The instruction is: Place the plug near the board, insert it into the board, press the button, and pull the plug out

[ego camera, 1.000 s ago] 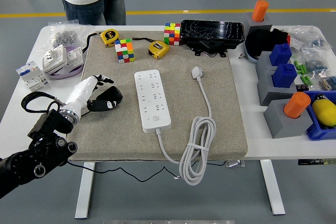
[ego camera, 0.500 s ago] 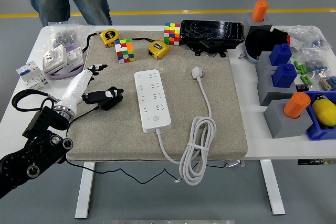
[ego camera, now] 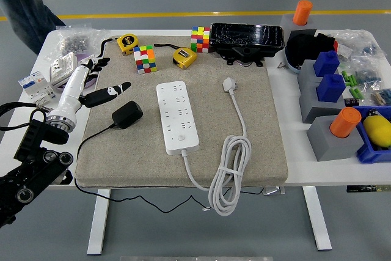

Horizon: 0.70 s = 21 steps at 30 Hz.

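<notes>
The black plug (ego camera: pixel 127 114) is seen lying on the grey mat (ego camera: pixel 269 145), just left of the white power board (ego camera: pixel 177 116), with its thin black cable trailing off the near edge of the desk (ego camera: pixel 293 175). It is gripped by nothing. The left hand (ego camera: pixel 91 87) is held up and to the left of the plug, apart from it, with the fingers (ego camera: pixel 116 88) spread and empty. The right hand is not shown.

The placing step appears to be done; insertion is judged to be next. Several risks can be named from here. The plug lies flat (its prongs cannot be made out), so a poor grasp could present it to the sockets at a wrong angle. The light board could be pushed sideways by an off-centre push. The trailing cable could be snagged by the arm as the hand is brought down.
</notes>
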Motion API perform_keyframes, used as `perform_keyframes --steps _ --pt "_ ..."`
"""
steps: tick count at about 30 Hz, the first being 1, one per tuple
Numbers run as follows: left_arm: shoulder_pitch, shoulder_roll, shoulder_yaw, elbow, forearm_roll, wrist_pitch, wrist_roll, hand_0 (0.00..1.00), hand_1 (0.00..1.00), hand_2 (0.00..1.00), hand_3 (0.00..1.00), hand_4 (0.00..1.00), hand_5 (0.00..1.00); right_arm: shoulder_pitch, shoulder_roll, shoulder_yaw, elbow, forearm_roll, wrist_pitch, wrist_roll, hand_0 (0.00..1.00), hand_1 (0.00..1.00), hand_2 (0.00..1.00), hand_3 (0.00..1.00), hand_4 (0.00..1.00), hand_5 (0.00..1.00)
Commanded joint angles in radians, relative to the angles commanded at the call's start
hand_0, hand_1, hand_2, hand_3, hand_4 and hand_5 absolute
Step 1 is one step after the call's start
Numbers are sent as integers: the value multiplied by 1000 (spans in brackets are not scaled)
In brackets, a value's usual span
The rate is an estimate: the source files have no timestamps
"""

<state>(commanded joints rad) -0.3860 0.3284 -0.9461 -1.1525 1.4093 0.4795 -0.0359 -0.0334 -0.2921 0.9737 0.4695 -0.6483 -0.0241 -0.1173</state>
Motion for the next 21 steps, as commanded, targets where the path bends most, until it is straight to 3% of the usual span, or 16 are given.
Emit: perform_keyframes --steps 7,21 --pt "20 6 -62 -30 8 2 -4 716 792 790 788 998 468 26 -11 -15 4 2 -2 0 679 687 696 598 936 534" --pt "28 7 -84 -42 16 2 3 735 807 811 803 998 490 26 -8 -26 -1 6 0 0 680 687 696 599 936 533"
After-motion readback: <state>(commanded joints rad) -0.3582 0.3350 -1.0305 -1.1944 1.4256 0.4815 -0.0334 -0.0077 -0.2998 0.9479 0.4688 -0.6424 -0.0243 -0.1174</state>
